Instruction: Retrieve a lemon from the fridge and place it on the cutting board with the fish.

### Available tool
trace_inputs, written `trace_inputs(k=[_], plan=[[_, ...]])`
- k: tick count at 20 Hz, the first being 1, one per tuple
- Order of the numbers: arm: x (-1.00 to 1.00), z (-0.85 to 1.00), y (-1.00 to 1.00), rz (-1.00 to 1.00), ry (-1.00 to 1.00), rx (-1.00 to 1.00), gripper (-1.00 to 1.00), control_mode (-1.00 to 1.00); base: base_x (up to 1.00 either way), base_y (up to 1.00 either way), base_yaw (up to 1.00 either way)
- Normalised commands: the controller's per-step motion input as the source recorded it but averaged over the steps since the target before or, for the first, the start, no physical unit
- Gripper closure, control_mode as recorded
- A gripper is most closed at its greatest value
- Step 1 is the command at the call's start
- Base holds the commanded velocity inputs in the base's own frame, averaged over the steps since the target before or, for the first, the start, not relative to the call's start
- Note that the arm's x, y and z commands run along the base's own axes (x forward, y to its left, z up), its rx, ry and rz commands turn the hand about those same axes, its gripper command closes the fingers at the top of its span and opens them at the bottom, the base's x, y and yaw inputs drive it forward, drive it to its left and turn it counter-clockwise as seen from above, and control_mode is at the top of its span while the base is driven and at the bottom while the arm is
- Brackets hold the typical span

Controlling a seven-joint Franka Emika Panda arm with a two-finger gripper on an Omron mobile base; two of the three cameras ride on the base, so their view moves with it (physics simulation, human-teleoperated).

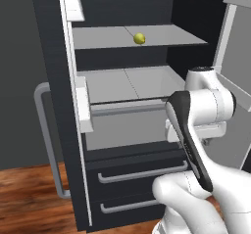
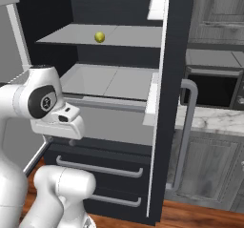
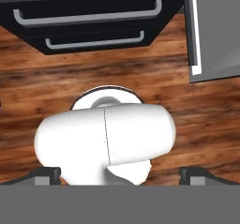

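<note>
The gripper [image 3: 120, 174] points straight down at the wood floor [image 3: 56, 80]; its two dark fingertips [image 3: 47, 175] stand far apart at the bottom corners of the hand view with nothing between them, so it is spread wide and holds nothing. In the base views the hand hangs in front of the fridge [image 1: 73, 130], level with the lower shelf.

The fridge is black-charcoal, both doors swung open, with a long grey bar handle [image 1: 46, 140] on the door's outer face and two handled drawers [image 1: 142, 189] at the bottom. Inside are pale grey shelves. The lemon [image 1: 139, 38] is a small, round, dull yellow fruit. It sits alone on the upper shelf [image 1: 166, 35], near the shelf's middle and towards its front edge, well above and beyond the gripper.

Farther right in the right base view, a white marbled counter [image 2: 214, 119] carries a black microwave [image 2: 214, 86], with grey wood-grain cupboards [image 2: 209, 174] below and above.
</note>
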Motion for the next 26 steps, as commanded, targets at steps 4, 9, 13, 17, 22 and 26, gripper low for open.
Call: trace_inputs(k=[4,9,13,17,22,26], plan=[[0.00,0.00,0.00,0.00,0.00,0.00,-1.00,-1.00,0.00,0.00,0.00],[0.03,0.00,0.00,0.00,-0.02,0.00,-1.00,-1.00,0.00,0.00,0.00],[0.07,0.00,0.00,0.00,0.00,0.00,-1.00,1.00,0.37,0.00,0.00],[0.00,0.00,0.00,0.00,0.00,0.00,-1.00,1.00,0.80,0.00,0.00],[0.00,0.00,0.00,0.00,0.00,0.00,-1.00,1.00,0.73,0.00,0.00],[0.00,0.00,0.00,0.00,0.00,0.00,-1.00,1.00,0.51,0.00,0.00]])
